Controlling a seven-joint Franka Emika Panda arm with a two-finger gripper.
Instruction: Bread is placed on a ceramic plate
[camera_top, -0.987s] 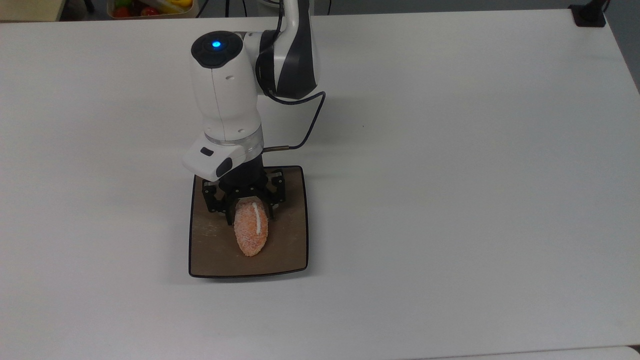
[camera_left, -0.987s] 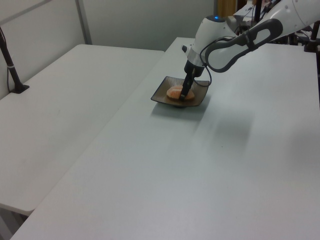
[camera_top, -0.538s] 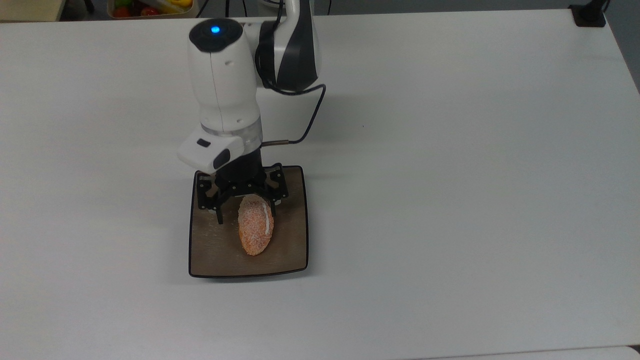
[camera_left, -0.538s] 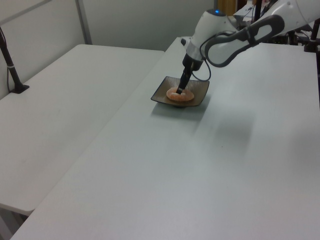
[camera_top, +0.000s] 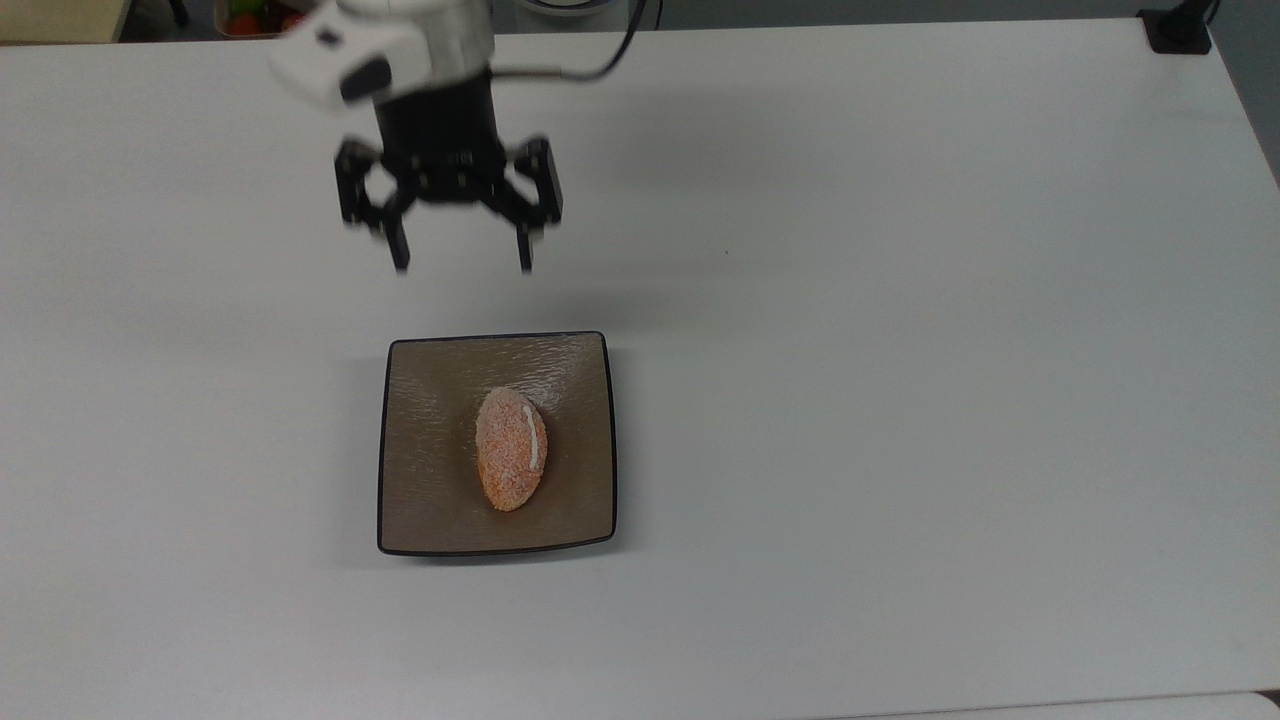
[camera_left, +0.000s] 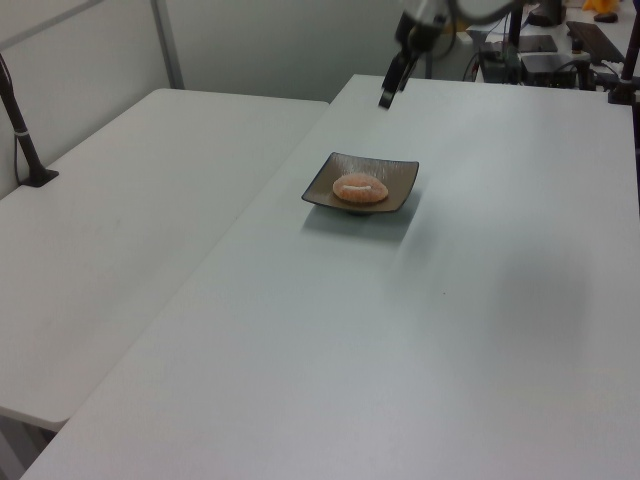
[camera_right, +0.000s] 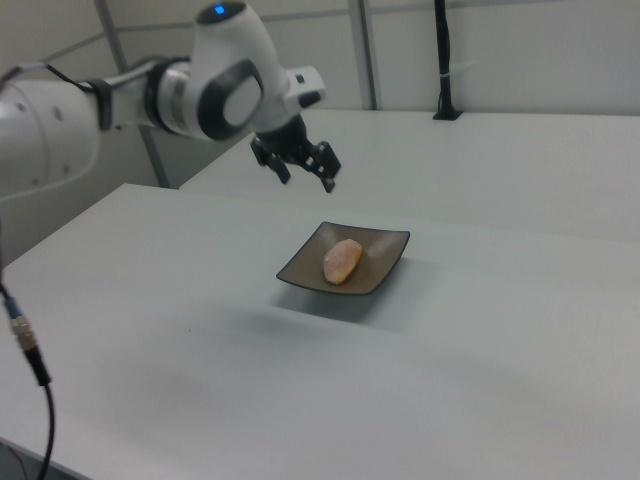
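The bread (camera_top: 510, 450) (camera_left: 360, 188) (camera_right: 341, 260), an oval orange-brown roll with a white stripe, lies alone in the middle of the square brown ceramic plate (camera_top: 430, 500) (camera_left: 320, 190) (camera_right: 385, 272). My gripper (camera_top: 462, 262) (camera_left: 386, 100) (camera_right: 309, 180) hangs open and empty high above the table, well clear of the plate, toward the top view's upper left. Nothing sits between its black fingers (camera_top: 400, 250).
The plate rests on a broad white table (camera_top: 900, 400). A second white table (camera_left: 120, 230) stands beside it on the left view's left, carrying a black post (camera_left: 25, 140). A bin of colourful items (camera_top: 260, 18) sits past the far edge.
The gripper, which stood open around the bread on the plate, has lifted and pulled back away from it. The bread stays lying on the plate.
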